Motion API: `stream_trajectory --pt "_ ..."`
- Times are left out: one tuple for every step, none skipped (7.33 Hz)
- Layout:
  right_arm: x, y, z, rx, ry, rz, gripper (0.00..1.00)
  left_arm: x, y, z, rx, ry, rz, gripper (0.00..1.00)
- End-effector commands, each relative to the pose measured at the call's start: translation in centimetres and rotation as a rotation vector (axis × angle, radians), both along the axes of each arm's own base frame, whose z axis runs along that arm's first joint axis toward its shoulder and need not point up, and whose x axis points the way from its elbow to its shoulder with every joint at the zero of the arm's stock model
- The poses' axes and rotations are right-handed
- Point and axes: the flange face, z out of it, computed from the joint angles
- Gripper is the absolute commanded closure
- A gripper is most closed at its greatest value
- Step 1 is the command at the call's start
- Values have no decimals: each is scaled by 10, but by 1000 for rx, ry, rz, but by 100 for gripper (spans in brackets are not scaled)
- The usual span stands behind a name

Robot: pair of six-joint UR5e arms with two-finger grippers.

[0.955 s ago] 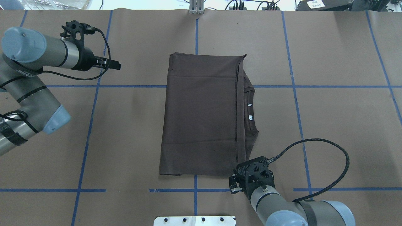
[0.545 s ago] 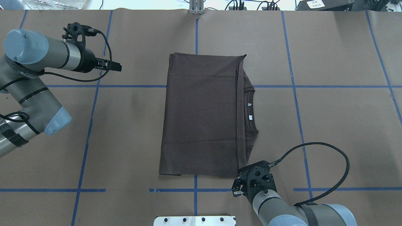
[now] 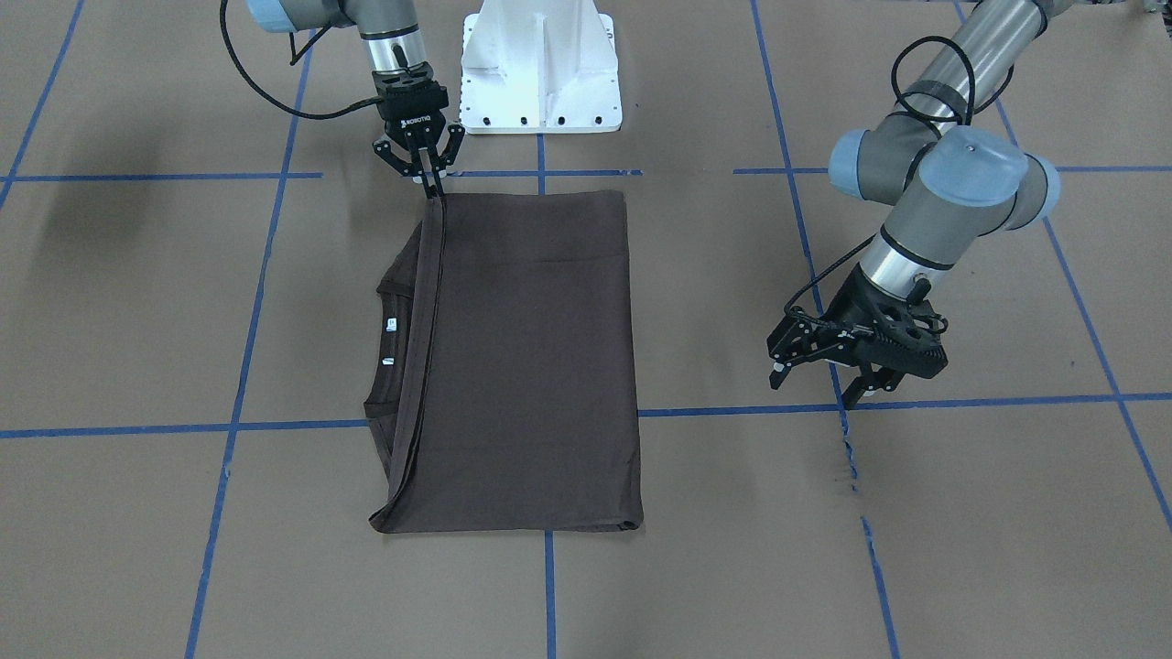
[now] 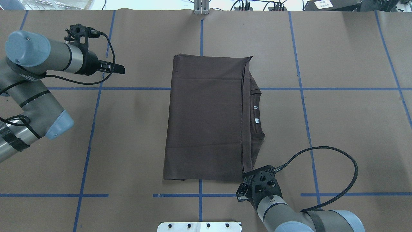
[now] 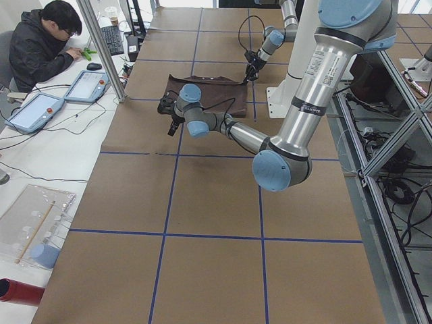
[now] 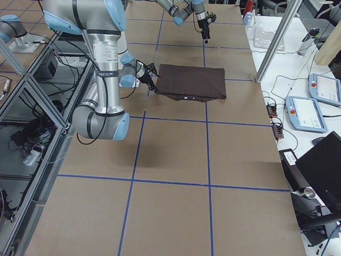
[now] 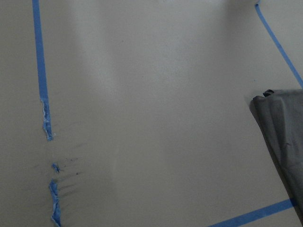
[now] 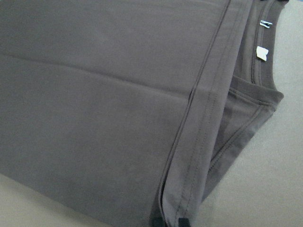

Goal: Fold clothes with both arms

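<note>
Brown paper crossed by blue tape lines covers the table; beside it a person sits at a white desk (two teach pendants lie there). The folded T-shirt lies flat mid-table, with its sleeves tucked out of sight. The right gripper pinches its near hem corner; the left gripper hangs spread, well apart from it

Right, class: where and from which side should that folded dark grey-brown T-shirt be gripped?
The stitched hem edge of the dark grey-brown T-shirt, at its end corners: it lies loose on top beside the collar, while the opposite edge looks folded shut. Come from the collar side; the right gripper is at the near corner.
</note>
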Motion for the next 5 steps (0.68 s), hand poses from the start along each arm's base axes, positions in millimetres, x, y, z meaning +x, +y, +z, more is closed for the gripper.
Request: stream_trajectory --pt "0 0 -2 0 -4 0 74 1 1 0 0 0 2 0" --pt "0 0 -4 0 -10 2 74 0 0 1 -1 -1 0 0" --pt "0 -1 -5 1 -10 5 76 1 0 2 -2 -2 2 0" --pt "0 -1 -5 1 -10 5 82 1 0 2 -2 -2 2 0" --pt "0 -1 -5 1 -12 7 89 5 2 3 -4 -5 6 0"
